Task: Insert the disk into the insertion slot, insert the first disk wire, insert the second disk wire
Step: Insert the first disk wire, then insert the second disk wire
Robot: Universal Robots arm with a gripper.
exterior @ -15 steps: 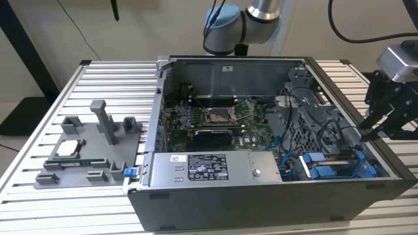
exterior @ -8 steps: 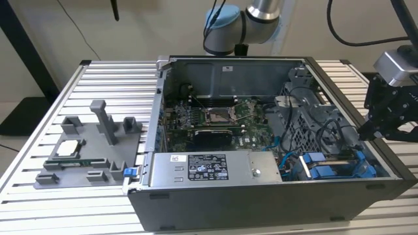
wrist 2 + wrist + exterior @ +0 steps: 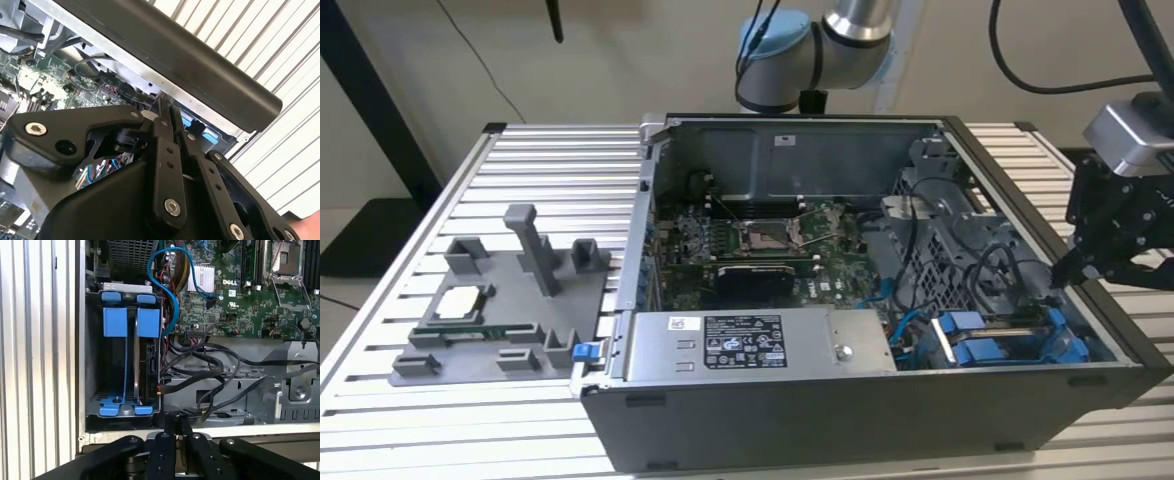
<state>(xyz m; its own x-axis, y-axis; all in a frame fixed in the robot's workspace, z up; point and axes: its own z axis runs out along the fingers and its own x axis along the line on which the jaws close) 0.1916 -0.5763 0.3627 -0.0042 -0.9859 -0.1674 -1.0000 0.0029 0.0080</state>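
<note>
The disk (image 3: 150, 360) looks seated in the slot (image 3: 140, 401), so a wire step seems in hand. The gripper (image 3: 172, 421), pinched narrow, hovers just outside the slot beside black cables (image 3: 270, 361); plugging demands fine alignment.

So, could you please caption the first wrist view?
Claw near the slot, with blue rails and black wires alongside.

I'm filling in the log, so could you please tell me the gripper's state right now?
Black gripper: shut, close by the dark grey metal drive cage; whether it pinches a wire cannot be told.
</note>
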